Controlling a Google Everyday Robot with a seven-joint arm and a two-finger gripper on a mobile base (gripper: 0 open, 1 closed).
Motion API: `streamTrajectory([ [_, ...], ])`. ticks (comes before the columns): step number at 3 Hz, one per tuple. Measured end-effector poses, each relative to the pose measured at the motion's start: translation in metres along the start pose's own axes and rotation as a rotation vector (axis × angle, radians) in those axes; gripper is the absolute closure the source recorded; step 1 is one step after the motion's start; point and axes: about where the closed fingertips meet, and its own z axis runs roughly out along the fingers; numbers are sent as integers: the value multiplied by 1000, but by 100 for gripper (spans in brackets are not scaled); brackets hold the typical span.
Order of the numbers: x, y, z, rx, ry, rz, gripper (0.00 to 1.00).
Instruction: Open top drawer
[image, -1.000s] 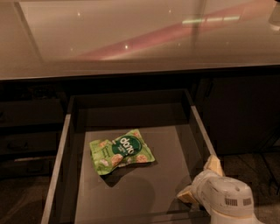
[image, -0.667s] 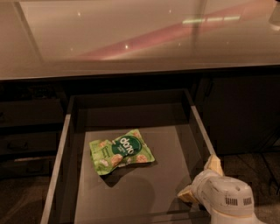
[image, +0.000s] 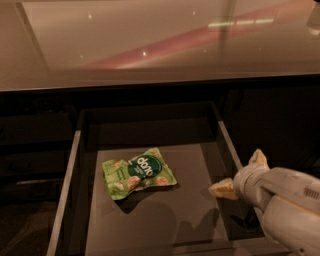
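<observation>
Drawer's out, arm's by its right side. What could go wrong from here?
1. The gripper, open, seems to straddle the right wall of the top drawer; a sideways withdrawal could snag it and jolt the drawer.
2. The green snack bag lies loose on the drawer floor; a jolt might slide it.

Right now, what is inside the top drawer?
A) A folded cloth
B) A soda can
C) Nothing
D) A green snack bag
D: a green snack bag lies flat on the floor of the open drawer. The end effector is at the drawer's right wall, apart from the bag.
</observation>
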Motion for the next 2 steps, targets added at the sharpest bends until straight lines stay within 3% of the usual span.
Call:
streamTrajectory([
  [1,-14,2,-4,-35,-58,53,0],
  [2,-14,2,-4,-36,-57,51,0],
])
